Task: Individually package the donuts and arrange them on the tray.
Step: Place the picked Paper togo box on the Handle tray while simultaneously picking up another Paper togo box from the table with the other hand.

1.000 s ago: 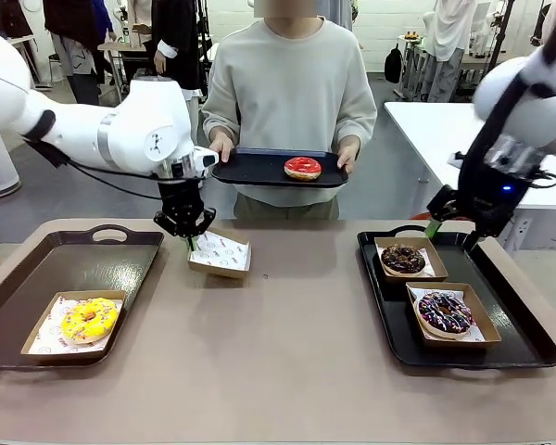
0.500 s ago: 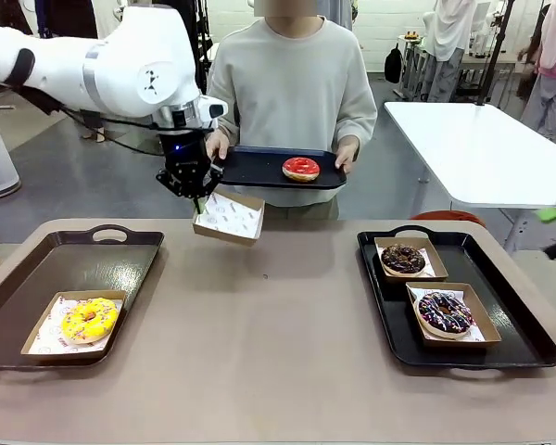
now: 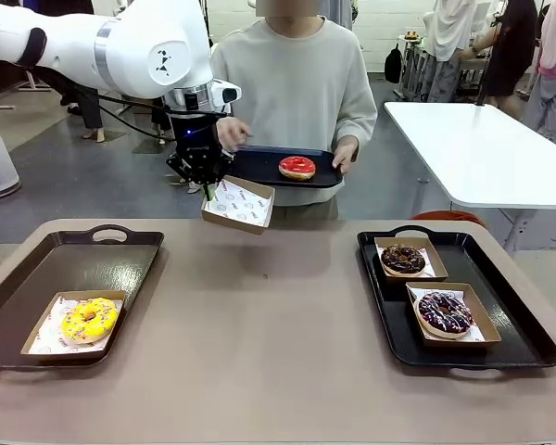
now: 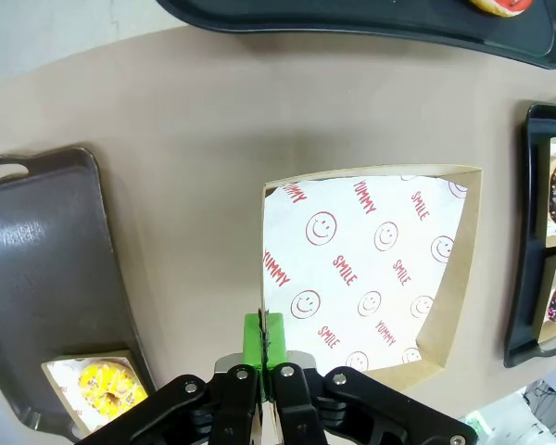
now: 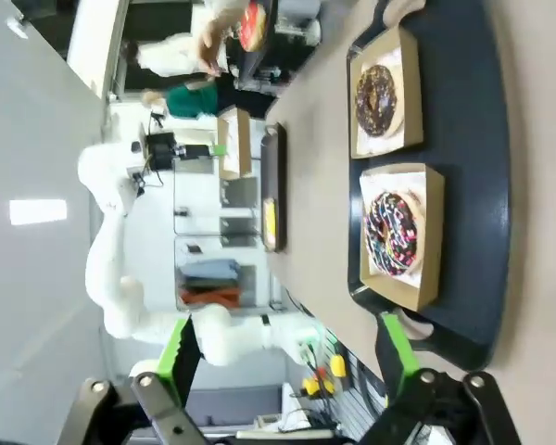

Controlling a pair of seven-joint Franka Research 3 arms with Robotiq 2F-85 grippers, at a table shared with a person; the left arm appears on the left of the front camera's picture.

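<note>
My left gripper (image 3: 204, 182) is shut on the rim of an empty paper-lined cardboard box (image 3: 238, 204) and holds it tilted in the air. The box hangs just below the near edge of the small black tray (image 3: 259, 169) in the person's hands. A red-iced donut (image 3: 297, 167) lies on that tray. In the left wrist view the green pads (image 4: 254, 336) pinch the box (image 4: 371, 269) at its edge. My right gripper (image 5: 287, 352) is open, with nothing between its fingers. The chocolate donut (image 5: 378, 100) and the sprinkled donut (image 5: 396, 232) lie beyond it.
The left tray (image 3: 83, 260) holds the yellow donut (image 3: 89, 320) in its box. The right tray (image 3: 510, 315) holds the boxed chocolate donut (image 3: 403, 259) and the boxed purple-brown donut (image 3: 444, 312). The brown tabletop (image 3: 278, 324) lies bare between the trays. A white table (image 3: 482, 139) stands at the back right.
My left gripper has lifted the empty box off the table, up and to the right toward the person's tray. The right arm has gone out of the front view.
</note>
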